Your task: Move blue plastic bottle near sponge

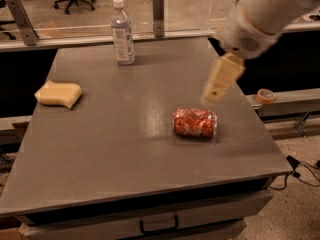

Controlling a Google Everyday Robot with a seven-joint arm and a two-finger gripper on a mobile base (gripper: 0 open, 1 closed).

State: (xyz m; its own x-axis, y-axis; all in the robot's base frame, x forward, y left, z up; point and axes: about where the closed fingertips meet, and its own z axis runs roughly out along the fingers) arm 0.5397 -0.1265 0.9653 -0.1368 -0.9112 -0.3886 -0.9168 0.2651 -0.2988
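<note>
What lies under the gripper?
The gripper hangs above the table, just behind the crushed red can; under it shows only bare grey top. Its body hides a small patch.

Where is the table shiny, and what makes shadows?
Camera view: a pale sheen on the table, left of the red can; the blue plastic bottle, the sponge and the can each throw a small dark shadow at the base; the end effector hangs above the can.

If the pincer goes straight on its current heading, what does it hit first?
Probably the blue plastic bottle: the pincer hangs over the right of the table, angled down-left, with the bottle farther left on its path. Depth is unclear, so it might touch bare table beside it.
</note>
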